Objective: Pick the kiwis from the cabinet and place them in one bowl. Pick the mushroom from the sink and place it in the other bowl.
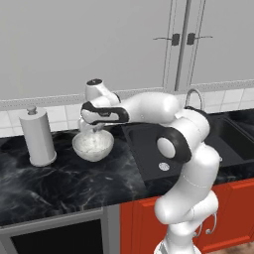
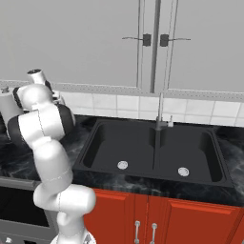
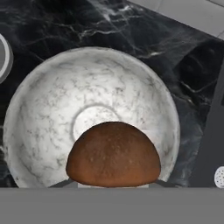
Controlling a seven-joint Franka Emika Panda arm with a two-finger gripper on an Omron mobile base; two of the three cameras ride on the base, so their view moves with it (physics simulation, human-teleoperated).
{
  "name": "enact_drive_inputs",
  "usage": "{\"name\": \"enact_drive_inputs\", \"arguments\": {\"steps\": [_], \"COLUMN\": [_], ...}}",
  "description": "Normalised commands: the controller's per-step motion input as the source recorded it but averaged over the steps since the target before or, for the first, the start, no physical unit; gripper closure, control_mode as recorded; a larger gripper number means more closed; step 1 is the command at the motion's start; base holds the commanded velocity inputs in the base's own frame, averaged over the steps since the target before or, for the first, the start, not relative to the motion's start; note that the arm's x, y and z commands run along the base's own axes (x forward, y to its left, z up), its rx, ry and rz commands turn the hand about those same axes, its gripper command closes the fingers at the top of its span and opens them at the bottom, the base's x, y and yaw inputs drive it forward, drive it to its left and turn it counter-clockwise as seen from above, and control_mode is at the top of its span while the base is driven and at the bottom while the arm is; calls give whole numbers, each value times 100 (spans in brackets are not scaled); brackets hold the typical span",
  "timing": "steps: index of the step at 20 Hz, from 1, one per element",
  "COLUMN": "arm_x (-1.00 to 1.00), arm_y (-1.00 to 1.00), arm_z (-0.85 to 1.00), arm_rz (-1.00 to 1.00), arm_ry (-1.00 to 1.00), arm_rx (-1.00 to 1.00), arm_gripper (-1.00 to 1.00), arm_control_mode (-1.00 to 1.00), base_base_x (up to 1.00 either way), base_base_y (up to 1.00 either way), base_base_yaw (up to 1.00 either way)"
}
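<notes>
The arm reaches out to the left over the black marble tabletop point(image 1: 59, 183), and the hand point(image 1: 93, 130) hangs just above the off-white bowl point(image 1: 93, 145), which stands on the tabletop between the white paper-towel roll point(image 1: 37, 138) and the left edge of the black sink point(image 2: 152, 152). In the hand view the bowl point(image 3: 87, 113) lies directly below, its pale, grey-veined inside bare with a flat round base showing at the middle. The hand is closed on the mushroom point(image 3: 113, 154): its rounded brown cap sits between the finger tips at the bottom of that view, in front of the bowl's near side, and appears to be above the bowl rather than resting in it, though the gap between cap and bowl is hard to judge from this angle. The stem is hidden under the cap. In the right base view the sink's two basins lie side by side, each with a round silver drain, and the thin silver tap point(image 2: 159, 116) rises behind the divider between them. Grey wall cabinets point(image 2: 95, 43) with dark handles hang above the tiled backsplash, and red lower cabinet doors point(image 2: 157, 219) run beneath the sink. In the left base view the towel roll stands upright, just left of the bowl and apart from it.
</notes>
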Motion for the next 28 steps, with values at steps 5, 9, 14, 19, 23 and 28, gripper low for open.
{"name": "enact_drive_inputs", "arguments": {"steps": [5, 9, 14, 19, 23, 28], "arm_x": [-4, 0, 5, 28, 41, 14], "arm_y": [36, 27, -6, -1, 0, 0], "arm_z": [-55, -58, -32, -27, -18, -13], "arm_rz": [3, 0, 7, 10, 10, 7], "arm_ry": [0, 0, -1, -1, -2, 0], "arm_rx": [0, 0, 0, 0, 0, 0], "arm_gripper": [100, 100, 100, 100, -100, -100], "arm_control_mode": [-100, -100, -100, -100, -100, -100], "base_base_x": [0, 0, 0, 0, 0, 0], "base_base_y": [0, 0, 0, 0, 0, 0], "base_base_yaw": [0, 0, 0, 0, 0, 0]}}
